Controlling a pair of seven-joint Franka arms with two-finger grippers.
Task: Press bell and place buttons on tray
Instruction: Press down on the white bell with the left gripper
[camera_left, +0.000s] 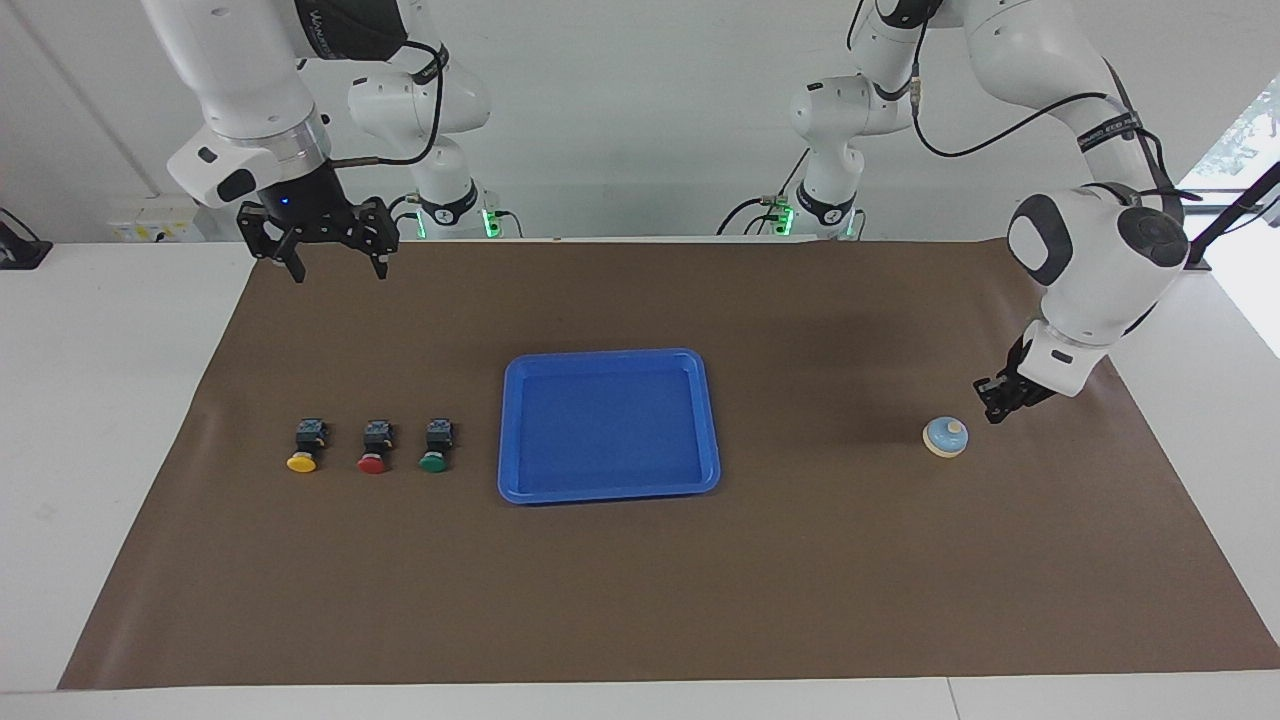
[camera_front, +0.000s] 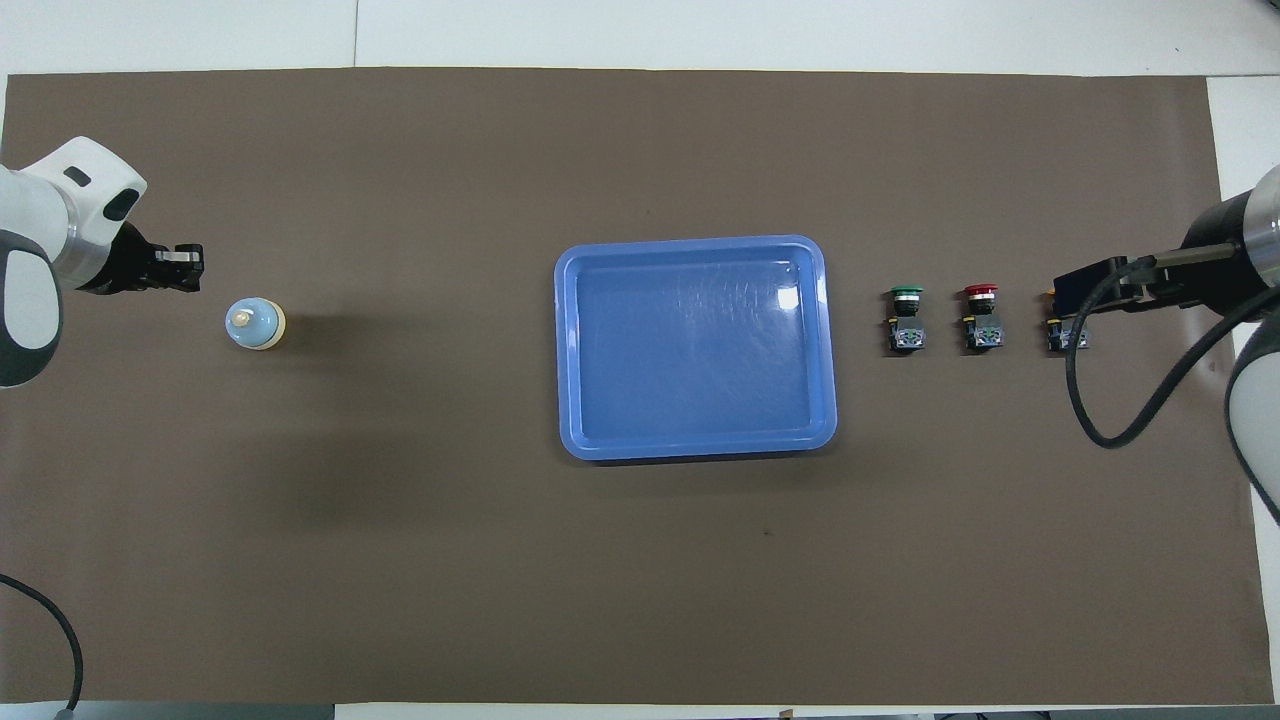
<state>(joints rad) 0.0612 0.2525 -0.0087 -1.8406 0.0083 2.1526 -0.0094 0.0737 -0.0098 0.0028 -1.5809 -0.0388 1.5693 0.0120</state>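
Note:
The light blue bell (camera_left: 945, 438) (camera_front: 255, 324) stands on the mat toward the left arm's end. My left gripper (camera_left: 993, 412) (camera_front: 195, 268) is shut and empty, low over the mat just beside the bell, not touching it. Three buttons lie in a row at the right arm's end: yellow (camera_left: 304, 448) (camera_front: 1067, 338), red (camera_left: 374, 449) (camera_front: 981, 318) and green (camera_left: 436, 448) (camera_front: 906, 320). The blue tray (camera_left: 608, 425) (camera_front: 695, 345) sits mid-table with nothing in it. My right gripper (camera_left: 340, 270) (camera_front: 1068, 290) waits open, raised; from above it covers the yellow cap.
A brown mat (camera_left: 640, 580) covers most of the white table. A black cable (camera_front: 1100, 420) loops down from the right arm over the mat near the yellow button.

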